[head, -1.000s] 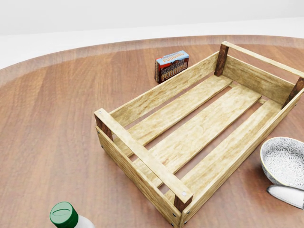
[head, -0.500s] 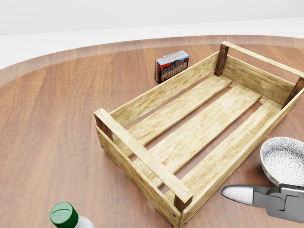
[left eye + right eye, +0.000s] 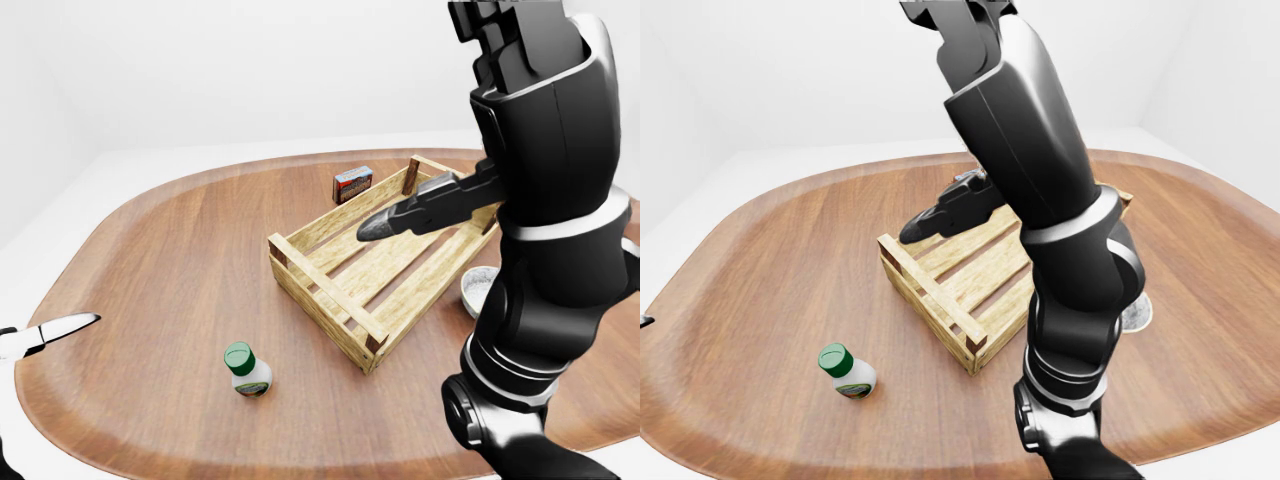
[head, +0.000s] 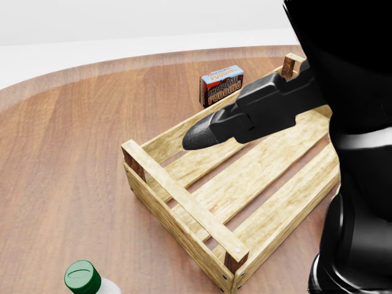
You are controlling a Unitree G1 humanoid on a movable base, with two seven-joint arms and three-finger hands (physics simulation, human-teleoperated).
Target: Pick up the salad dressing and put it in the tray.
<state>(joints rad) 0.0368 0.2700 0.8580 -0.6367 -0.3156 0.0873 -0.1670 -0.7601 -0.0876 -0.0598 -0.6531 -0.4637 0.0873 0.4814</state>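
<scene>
Two arms show in the left-eye view: the right arm (image 3: 545, 250), black and bulky, rises through the right side of that view, and from it the right hand (image 3: 425, 207) reaches leftward, hanging over the wooden tray (image 3: 375, 262). Its fingers (image 4: 205, 136) point left together in a dark tapered shape and hold nothing; whether they are spread or pressed close cannot be told from these views. Only a pale fingertip of the left hand (image 3: 45, 333) enters at the left edge of the left-eye view, over the table, so its state cannot be told either. The salad dressing (image 3: 246, 369), a small pale bottle with a green cap, stands upright on the brown wooden table (image 3: 160, 260), well apart from both hands and lower left of the tray in the left-eye view, outside it. The tray is a slatted crate set at an angle, with nothing visible inside it. Near its upper left wall stands a chocolate pudding box (image 4: 222, 84). A patterned bowl (image 3: 477, 289) shows partly beside the tray's right side, mostly hidden by the right arm.
</scene>
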